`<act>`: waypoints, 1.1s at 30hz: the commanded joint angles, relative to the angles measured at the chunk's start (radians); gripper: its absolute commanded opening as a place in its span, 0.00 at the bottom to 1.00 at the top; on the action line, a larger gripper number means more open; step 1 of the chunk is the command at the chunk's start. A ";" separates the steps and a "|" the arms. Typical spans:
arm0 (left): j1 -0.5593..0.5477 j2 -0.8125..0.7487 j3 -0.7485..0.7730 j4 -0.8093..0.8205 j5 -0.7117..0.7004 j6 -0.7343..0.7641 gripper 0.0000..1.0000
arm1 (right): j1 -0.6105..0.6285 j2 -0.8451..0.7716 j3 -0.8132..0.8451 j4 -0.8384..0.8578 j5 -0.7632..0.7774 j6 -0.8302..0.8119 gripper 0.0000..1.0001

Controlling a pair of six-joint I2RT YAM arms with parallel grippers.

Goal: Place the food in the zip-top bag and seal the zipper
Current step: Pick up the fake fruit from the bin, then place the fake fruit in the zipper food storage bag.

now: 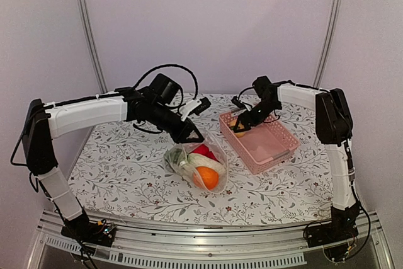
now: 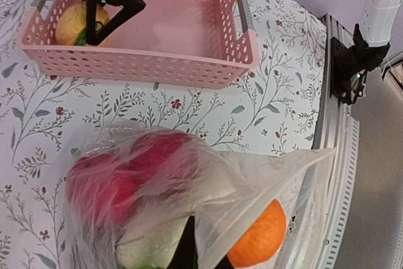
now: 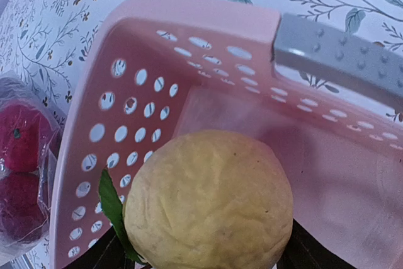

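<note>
The clear zip-top bag point(image 1: 197, 160) lies on the table in front of the basket, holding red, white, green and orange food. My left gripper point(image 1: 191, 134) is shut on the bag's mouth edge; in the left wrist view point(image 2: 195, 251) the film point(image 2: 252, 181) is pinched between the dark fingers point(image 2: 184, 250), beside an orange piece point(image 2: 259, 239) and red pieces point(image 2: 104, 184). My right gripper point(image 1: 242, 125) is inside the pink basket point(image 1: 277, 149), its fingers point(image 3: 101, 253) closed on either side of a yellow fruit point(image 3: 211, 200) with a green leaf. The zipper strip is not clear to see.
The pink basket point(image 2: 145, 67) stands on the right half of the table with grey handles point(image 3: 340, 58); only the yellow fruit point(image 2: 77, 20) shows in it. The table's front edge with its metal rail point(image 2: 330, 149) is close to the bag.
</note>
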 commanded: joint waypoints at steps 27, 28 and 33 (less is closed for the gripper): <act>0.004 -0.003 -0.005 -0.009 -0.039 0.015 0.00 | 0.431 -0.779 -0.414 -0.080 -0.021 -0.292 0.60; 0.003 -0.005 -0.006 -0.008 -0.040 0.015 0.00 | 0.458 -0.771 -0.417 -0.083 0.007 -0.308 0.60; 0.004 -0.018 -0.007 -0.008 -0.041 0.015 0.00 | 0.567 -0.698 -0.413 -0.080 0.149 -0.347 0.61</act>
